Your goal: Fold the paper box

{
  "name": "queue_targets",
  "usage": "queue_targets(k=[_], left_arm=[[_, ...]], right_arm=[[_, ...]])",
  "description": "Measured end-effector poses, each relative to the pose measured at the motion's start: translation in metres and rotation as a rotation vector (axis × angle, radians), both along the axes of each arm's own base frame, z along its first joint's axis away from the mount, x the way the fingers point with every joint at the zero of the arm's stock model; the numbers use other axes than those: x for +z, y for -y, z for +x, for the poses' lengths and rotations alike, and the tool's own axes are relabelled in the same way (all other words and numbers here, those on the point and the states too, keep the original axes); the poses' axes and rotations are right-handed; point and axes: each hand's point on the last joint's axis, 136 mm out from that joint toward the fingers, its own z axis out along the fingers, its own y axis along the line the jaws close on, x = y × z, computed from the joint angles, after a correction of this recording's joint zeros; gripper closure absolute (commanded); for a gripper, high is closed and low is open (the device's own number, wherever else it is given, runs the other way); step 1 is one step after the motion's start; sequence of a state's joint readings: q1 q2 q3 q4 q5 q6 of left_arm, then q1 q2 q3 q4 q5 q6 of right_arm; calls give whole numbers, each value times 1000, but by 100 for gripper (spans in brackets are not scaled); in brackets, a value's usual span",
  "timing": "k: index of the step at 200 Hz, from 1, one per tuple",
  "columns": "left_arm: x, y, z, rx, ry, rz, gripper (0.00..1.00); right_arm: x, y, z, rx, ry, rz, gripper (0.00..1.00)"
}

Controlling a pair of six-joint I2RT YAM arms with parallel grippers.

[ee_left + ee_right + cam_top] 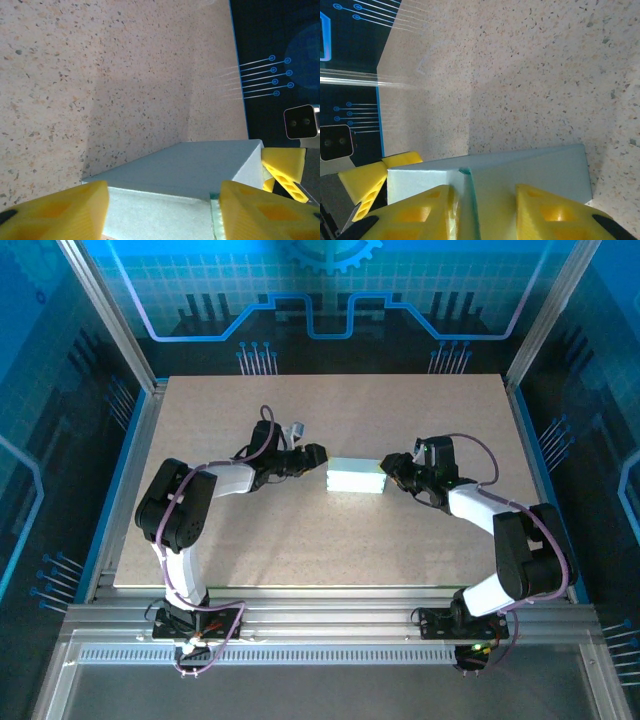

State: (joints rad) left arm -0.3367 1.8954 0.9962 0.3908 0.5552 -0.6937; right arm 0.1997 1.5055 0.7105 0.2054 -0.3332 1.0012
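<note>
Speckled worktop [300, 540], paper box [355, 476] lying at its centre.
Thin card, probably light, easily creased and slippery: best held by its folded end edges. Left gripper [321, 455] at 9 o'clock, fingers [60, 210] spread astride the box's end; right gripper [388, 468] at 3 o'clock, fingers [420, 215] narrower over a flap seam [468, 180], whether pinching I cannot tell.

Speckled beige table [250, 530]; paper box [354, 476] lying mid-table.
</note>
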Motion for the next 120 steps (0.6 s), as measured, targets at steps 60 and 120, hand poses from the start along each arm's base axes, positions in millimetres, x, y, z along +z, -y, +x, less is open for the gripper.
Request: queue_targets(k=[60, 120], left_arm=[[-9, -4, -6, 13, -58, 21, 1], [-5, -6, -15, -5, -70, 45, 9]], right_arm=[[0, 0, 0, 2, -8, -8, 65], [0, 0, 0, 4, -9, -6, 66]])
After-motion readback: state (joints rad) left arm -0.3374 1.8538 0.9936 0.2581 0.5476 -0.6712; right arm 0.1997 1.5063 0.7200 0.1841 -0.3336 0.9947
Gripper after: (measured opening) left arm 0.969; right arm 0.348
